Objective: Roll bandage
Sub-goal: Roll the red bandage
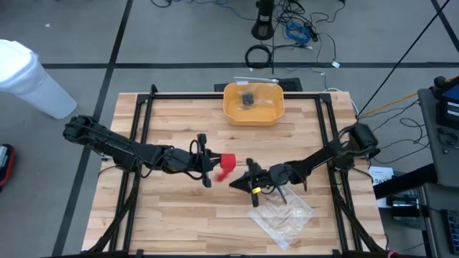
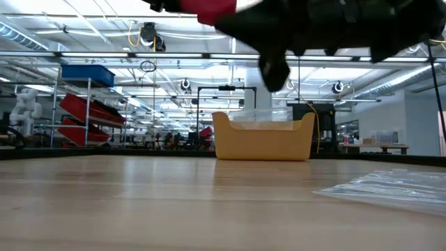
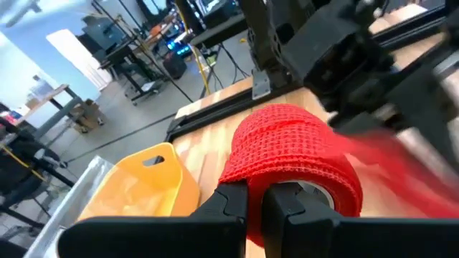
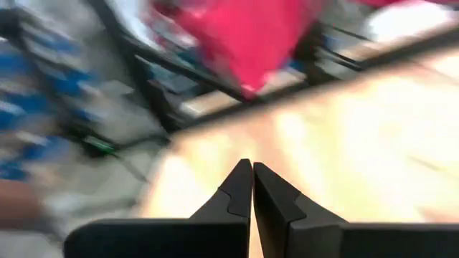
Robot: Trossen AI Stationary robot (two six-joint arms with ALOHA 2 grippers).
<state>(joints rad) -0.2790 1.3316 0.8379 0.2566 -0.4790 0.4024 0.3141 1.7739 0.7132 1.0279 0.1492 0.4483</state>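
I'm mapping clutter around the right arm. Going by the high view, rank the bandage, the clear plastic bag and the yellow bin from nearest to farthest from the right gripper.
From the right gripper, shut and empty, near the table's middle:
1. Clear plastic bag, just beside it toward the table's near edge; the bandage is nearly as close.
2. Bandage, held by the left gripper, on its left.
3. Yellow bin, at the far edge.

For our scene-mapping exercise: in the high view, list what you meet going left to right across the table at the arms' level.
Left end effector → red bandage → right end effector → clear plastic bag.
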